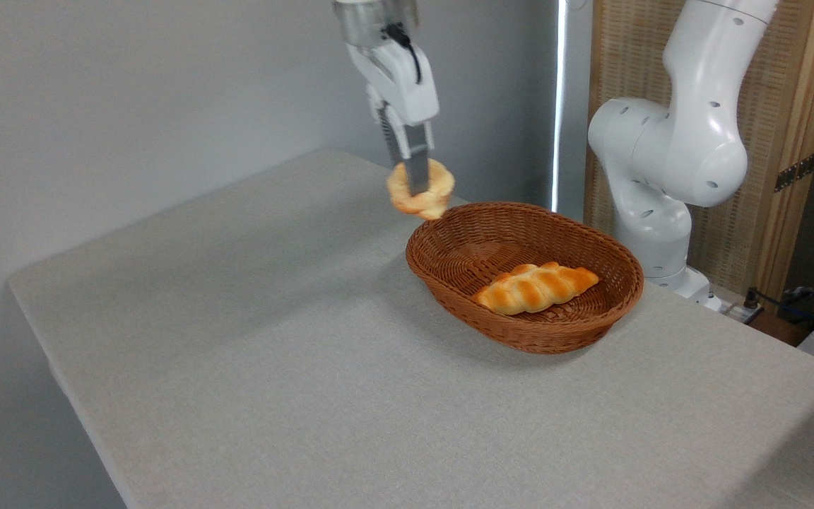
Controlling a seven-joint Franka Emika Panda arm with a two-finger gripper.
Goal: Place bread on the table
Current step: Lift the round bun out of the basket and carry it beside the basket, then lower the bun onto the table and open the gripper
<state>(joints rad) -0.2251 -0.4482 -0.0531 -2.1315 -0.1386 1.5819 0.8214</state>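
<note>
The arm point(668, 141) reaches down, jaws clamped on the bread point(420, 189), held above the table point(273, 353).

A wicker basket point(591, 322) sits right of centre, a braided loaf point(535, 288) lying inside it. Behind, a wood-framed panel point(795, 141); cables point(803, 304) at far right.

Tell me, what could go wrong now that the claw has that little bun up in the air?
The claw pinches the bun with narrow fingers, and the bun looks tilted, so it might slip and fall. It hangs just past the basket rim, so a drop could bounce it back in beside the braided loaf instead of onto the table. A hard squeeze might also dent the bun.
</note>
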